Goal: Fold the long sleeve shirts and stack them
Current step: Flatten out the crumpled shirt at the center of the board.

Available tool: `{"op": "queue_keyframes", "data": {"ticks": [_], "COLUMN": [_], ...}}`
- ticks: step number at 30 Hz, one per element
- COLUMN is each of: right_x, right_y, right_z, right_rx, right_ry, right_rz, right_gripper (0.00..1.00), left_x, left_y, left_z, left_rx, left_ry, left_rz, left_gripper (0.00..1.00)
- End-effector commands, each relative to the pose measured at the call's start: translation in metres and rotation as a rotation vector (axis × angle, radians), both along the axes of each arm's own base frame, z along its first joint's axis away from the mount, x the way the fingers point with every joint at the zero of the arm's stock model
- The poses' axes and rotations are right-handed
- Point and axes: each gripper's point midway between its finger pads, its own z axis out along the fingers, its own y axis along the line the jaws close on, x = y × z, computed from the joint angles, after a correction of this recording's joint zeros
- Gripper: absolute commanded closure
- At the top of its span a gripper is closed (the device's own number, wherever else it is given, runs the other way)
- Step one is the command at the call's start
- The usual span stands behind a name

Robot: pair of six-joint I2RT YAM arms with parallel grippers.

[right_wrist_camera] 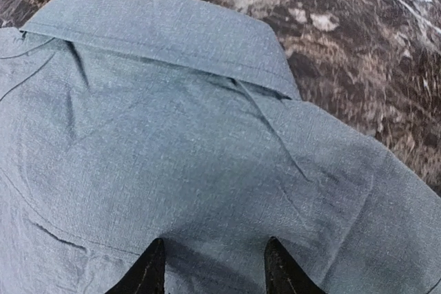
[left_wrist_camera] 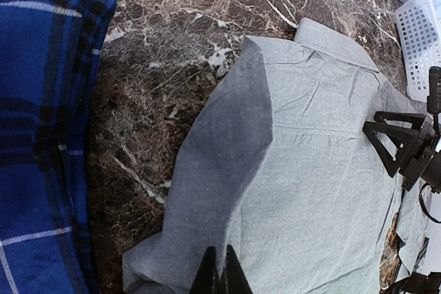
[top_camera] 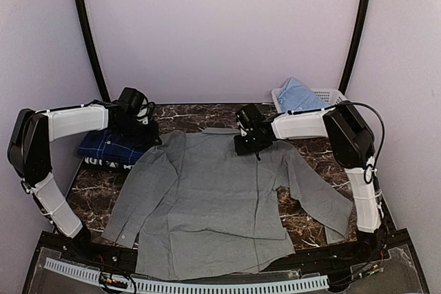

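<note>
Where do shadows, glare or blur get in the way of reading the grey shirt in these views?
Top external: even light, grey shirt sharp. Left wrist: a dark shadow band crosses its shoulder and sleeve; fabric beside it looks paler. Right wrist: weave crisp, a soft shadow near the right gripper, marble table blurred with glare.

The walls (top_camera: pixel 220 25) are plain and pale, a soft purple-white. Two thin black poles (top_camera: pixel 86 32) go up at the back corners. The table (top_camera: pixel 193 115) is dark brown stone with white wiggly lines. The light is soft.
</note>
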Motion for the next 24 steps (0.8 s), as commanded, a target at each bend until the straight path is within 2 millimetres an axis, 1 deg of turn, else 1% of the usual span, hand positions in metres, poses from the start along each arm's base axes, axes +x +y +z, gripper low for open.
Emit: {"op": "queue_keyframes", "data": {"ticks": [1, 2, 3, 4, 5, 6, 7, 8, 9, 10, 13, 14, 15, 17, 19, 20, 22, 23, 24], "right_x": [0.028, 0.037, 0.044, 0.053, 0.061, 0.07, 0.079, 0.087, 0.095, 0.103, 0.123, 0.127, 0.13, 0.131, 0.127, 0.125, 0.116, 0.112, 0.106], "right_y": [-0.02, -0.022, -0.023, -0.025, -0.027, -0.029, -0.031, -0.032, -0.034, -0.038, -0.037, -0.037, -0.035, -0.029, -0.024, -0.022, -0.017, -0.015, -0.014], "right_z": [-0.021, -0.022, -0.024, -0.023, -0.024, -0.021, -0.021, -0.02, -0.017, -0.018, -0.006, -0.001, 0.004, 0.018, 0.035, 0.045, 0.062, 0.071, 0.077], "right_rx": [-0.1, -0.108, -0.115, -0.12, -0.126, -0.124, -0.125, -0.125, -0.129, -0.138, -0.129, -0.13, -0.13, -0.108, -0.085, -0.074, -0.059, -0.052, -0.044], "right_ry": [0.024, 0.027, 0.023, 0.015, 0.012, 0.005, -0.002, -0.01, -0.022, -0.033, -0.081, -0.094, -0.107, -0.119, -0.131, -0.141, -0.159, -0.169, -0.172], "right_rz": [-0.021, -0.023, -0.024, -0.027, -0.03, -0.034, -0.033, -0.031, -0.031, -0.032, -0.01, -0.003, 0.003, 0.024, 0.037, 0.043, 0.056, 0.062, 0.069], "right_gripper": [0.54, 0.53, 0.53, 0.53, 0.52, 0.52, 0.52, 0.52, 0.52, 0.51, 0.47, 0.45, 0.42, 0.39, 0.37, 0.36, 0.34, 0.33, 0.33], "left_x": [0.011, 0.015, 0.017, 0.021, 0.023, 0.028, 0.03, 0.034, 0.037, 0.042, 0.054, 0.055, 0.059, 0.062, 0.064, 0.063, 0.062, 0.061, 0.06], "left_y": [-0.009, -0.011, -0.012, -0.013, -0.014, -0.015, -0.016, -0.017, -0.018, -0.018, -0.019, -0.018, -0.018, -0.017, -0.016, -0.015, -0.013, -0.012, -0.012], "left_z": [0.003, 0.005, 0.0, 0.001, -0.004, -0.002, -0.006, -0.002, -0.005, -0.002, 0.001, -0.003, 0.001, 0.001, 0.002, 0.001, 0.004, 0.006, 0.01], "left_rx": [-0.012, -0.017, -0.014, -0.016, -0.012, -0.014, -0.01, -0.013, -0.009, -0.004, 0.017, 0.026, 0.03, 0.044, 0.055, 0.061, 0.074, 0.078, 0.079], "left_ry": [0.002, -0.003, 0.005, 0.0, 0.012, 0.005, 0.014, 0.005, 0.01, -0.004, -0.014, 0.0, -0.013, -0.018, -0.021, -0.013, -0.009, -0.007, -0.013], "left_rz": [-0.017, -0.017, -0.016, -0.016, -0.015, -0.012, -0.011, -0.011, -0.01, -0.007, -0.003, -0.003, -0.001, 0.003, 0.005, 0.004, 0.002, 0.0, 0.0], "left_gripper": [1.0, 1.0, 1.0, 1.0, 1.0, 1.0, 1.0, 1.0, 1.0, 1.0, 1.0, 1.0, 1.0, 1.0, 1.0, 0.98, 0.87, 0.73, 0.65]}}
